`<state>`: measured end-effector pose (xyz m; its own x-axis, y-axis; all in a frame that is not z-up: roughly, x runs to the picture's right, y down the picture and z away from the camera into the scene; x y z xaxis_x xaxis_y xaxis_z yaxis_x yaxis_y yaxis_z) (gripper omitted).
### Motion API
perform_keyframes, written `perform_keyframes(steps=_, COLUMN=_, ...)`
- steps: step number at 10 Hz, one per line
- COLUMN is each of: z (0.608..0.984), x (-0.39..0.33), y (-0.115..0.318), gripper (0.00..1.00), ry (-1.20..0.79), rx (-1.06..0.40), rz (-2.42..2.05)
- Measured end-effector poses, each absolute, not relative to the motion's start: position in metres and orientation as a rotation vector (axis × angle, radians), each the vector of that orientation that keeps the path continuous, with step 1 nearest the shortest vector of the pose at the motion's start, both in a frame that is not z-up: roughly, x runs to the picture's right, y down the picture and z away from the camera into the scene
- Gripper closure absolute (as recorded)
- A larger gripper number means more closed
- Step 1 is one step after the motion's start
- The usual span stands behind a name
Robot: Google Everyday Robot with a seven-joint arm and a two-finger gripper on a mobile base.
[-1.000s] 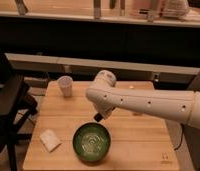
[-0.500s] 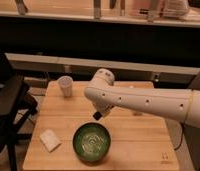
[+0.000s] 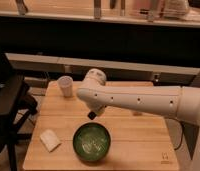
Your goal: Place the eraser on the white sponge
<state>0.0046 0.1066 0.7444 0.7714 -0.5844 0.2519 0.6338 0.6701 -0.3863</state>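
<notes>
Nearest the camera, the green bowl (image 3: 92, 143) sits on the wooden table (image 3: 138, 142), close to the front edge and about at the middle of its width. Left of it, apart from the bowl, the white sponge (image 3: 50, 140) lies flat near the table's front left corner, turned at a slant to the edge.

Just above the bowl's far rim hangs the gripper (image 3: 94, 113), at the end of the white arm (image 3: 138, 101) that reaches in from the right across the table. A small dark piece shows at its tip, over the table just behind the bowl; it may be the eraser (image 3: 92, 115), but that cannot be told for sure, nor can whether the shut gripper has hold of anything. The tip is well apart from the sponge, to its right and farther back.

Farther back, a white cup (image 3: 66, 85) stands upright near the table's far left corner. A dark chair (image 3: 8, 107) stands left of the table.
</notes>
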Motion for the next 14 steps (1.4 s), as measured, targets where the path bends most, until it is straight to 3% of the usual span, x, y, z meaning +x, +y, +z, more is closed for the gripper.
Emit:
perform_keyframes(steps=11, z=0.761, x=-0.024, y=0.103, gripper=1.00, ry=-0.138, rx=-0.437, rz=-0.807)
perform_keyframes(steps=12, z=0.762, x=-0.030, y=0.103, gripper=0.97, ry=-0.143, rx=-0.434, rz=-0.814)
perform_keyframes(steps=14, z=0.765, x=-0.043, y=0.103, gripper=0.81, ry=-0.153, rx=-0.429, rz=-0.824)
